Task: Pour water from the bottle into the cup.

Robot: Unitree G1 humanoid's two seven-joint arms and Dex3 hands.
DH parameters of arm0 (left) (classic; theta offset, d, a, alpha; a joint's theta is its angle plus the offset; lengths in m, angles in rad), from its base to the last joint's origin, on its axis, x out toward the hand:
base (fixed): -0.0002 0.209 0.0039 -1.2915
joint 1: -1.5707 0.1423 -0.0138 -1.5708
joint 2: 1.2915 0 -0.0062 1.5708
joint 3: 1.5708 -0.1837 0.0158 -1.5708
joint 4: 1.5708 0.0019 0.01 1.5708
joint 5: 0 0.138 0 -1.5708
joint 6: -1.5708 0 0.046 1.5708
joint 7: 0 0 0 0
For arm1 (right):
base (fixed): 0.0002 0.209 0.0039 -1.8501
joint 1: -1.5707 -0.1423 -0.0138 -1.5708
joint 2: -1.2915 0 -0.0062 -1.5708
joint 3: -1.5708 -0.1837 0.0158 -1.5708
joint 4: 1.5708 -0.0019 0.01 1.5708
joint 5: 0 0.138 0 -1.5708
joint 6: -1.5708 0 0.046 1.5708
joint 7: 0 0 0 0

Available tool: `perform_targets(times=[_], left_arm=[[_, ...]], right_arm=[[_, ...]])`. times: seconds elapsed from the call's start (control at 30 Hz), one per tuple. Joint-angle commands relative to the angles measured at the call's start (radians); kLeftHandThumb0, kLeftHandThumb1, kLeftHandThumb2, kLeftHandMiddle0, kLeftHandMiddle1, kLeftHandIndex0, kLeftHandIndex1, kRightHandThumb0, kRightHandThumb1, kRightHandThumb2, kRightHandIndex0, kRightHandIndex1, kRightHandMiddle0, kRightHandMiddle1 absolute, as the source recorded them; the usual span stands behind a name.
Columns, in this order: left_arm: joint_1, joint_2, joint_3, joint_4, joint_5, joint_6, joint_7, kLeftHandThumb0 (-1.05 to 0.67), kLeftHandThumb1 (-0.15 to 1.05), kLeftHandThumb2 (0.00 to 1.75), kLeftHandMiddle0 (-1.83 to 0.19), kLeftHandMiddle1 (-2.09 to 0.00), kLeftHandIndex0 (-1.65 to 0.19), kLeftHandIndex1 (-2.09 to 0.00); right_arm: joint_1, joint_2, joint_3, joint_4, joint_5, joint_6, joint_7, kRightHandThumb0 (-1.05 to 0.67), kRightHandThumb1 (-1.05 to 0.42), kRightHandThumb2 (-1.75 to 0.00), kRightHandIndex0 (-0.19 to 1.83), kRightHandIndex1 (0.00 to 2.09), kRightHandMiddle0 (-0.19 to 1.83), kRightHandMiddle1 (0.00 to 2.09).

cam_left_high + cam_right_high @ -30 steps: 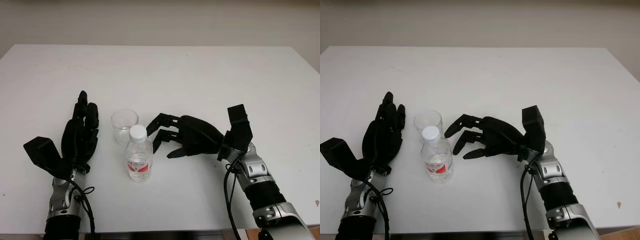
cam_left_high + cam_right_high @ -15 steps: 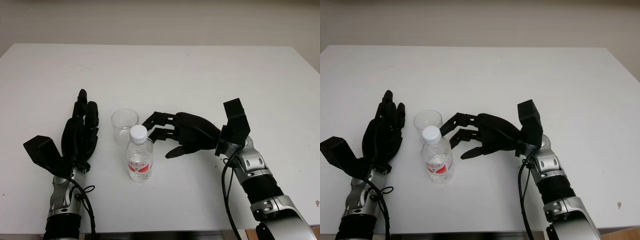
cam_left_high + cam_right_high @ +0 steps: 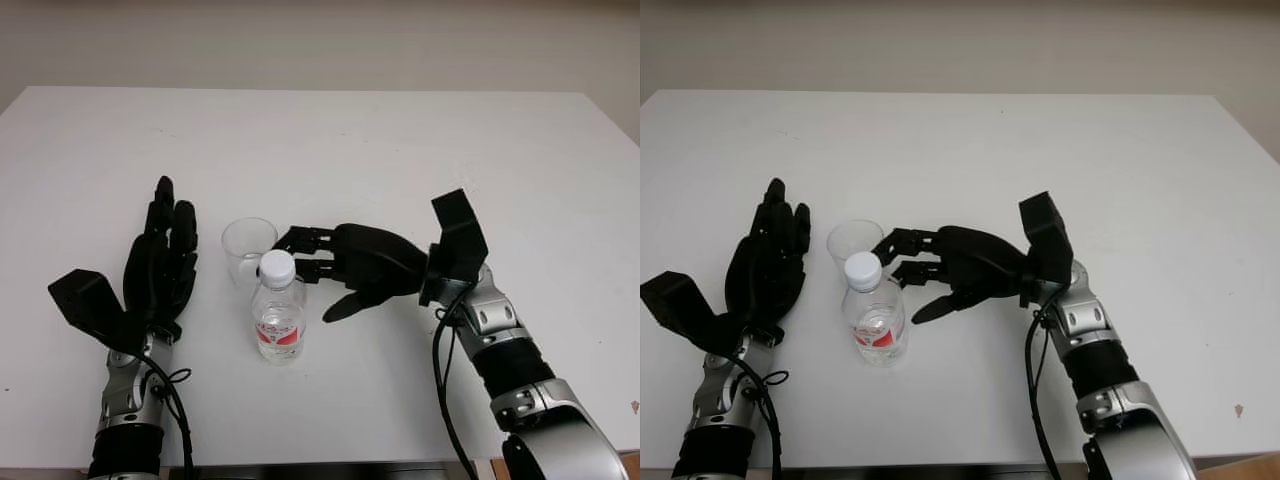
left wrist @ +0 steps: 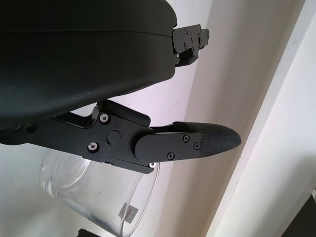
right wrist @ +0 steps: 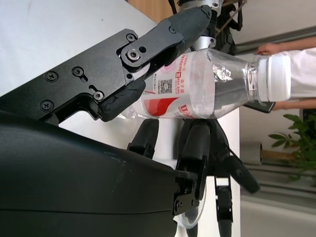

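Standing capped bottle (image 3: 278, 318) on white counter (image 3: 400, 150), cup (image 3: 248, 250) just behind; right hand (image 3: 355, 268) open beside bottle, left hand (image 3: 160, 265) open left of cup.

Bright even light on white table (image 3: 400, 150); soft shadows, mild glare. Wrist views: near black shell blurry.

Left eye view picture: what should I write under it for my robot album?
The right robot hand reaches around a capped water bottle beside an empty clear cup, left robot hand open nearby.

White table (image 3: 400, 140), beige wall (image 3: 320, 40)
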Motion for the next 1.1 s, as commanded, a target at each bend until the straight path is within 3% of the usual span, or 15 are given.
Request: perform_targets(times=[0.0,0.5,0.8,0.9,0.97,1.0,1.07], left_arm=[[-0.01,-0.004,0.003,-0.005,0.002,-0.009,0.003,-0.7,1.05,0.41,0.12,-0.06,0.13,-0.05],[-0.006,-0.002,-0.003,-0.022,0.005,-0.007,0.007,-0.71,1.05,0.4,0.12,-0.05,0.13,-0.06],[-0.005,-0.001,-0.004,-0.035,0.01,-0.001,0.019,-0.71,1.05,0.39,0.11,-0.06,0.13,-0.06],[-0.002,-0.001,-0.007,-0.044,0.012,0.003,0.025,-0.71,1.05,0.4,0.11,-0.06,0.12,-0.06],[-0.002,0.001,-0.005,-0.044,0.01,0.002,0.022,-0.71,1.05,0.39,0.11,-0.06,0.12,-0.06],[-0.001,0.001,-0.005,-0.045,0.007,0.003,0.021,-0.72,1.05,0.38,0.11,-0.05,0.12,-0.06],[0.0,0.001,-0.003,-0.049,0.005,0.009,0.023,-0.72,1.05,0.38,0.11,-0.05,0.13,-0.05]], right_arm=[[-0.023,0.012,0.009,-0.004,-0.003,0.001,0.006,-0.85,-0.72,-0.05,0.24,1.16,0.11,1.27],[-0.025,0.026,0.054,-0.015,-0.034,-0.033,0.043,-0.9,-0.71,-0.05,0.4,1.14,0.25,1.22],[-0.014,0.014,0.079,-0.031,-0.07,-0.141,0.071,-0.72,-0.71,-0.06,0.6,1.22,0.55,1.29],[0.018,0.018,0.08,-0.058,-0.086,-0.244,0.047,-0.64,-0.73,-0.06,0.72,1.47,0.7,1.41],[0.047,0.011,0.089,-0.102,-0.114,-0.261,0.006,-0.61,-0.75,-0.06,0.78,1.85,0.77,1.71],[0.062,0.008,0.093,-0.129,-0.127,-0.264,-0.016,-0.56,-0.77,-0.06,0.93,1.99,0.82,1.94],[0.097,0.006,0.095,-0.176,-0.143,-0.291,-0.055,-0.46,-0.8,-0.06,1.22,2.07,1.03,2.05]])
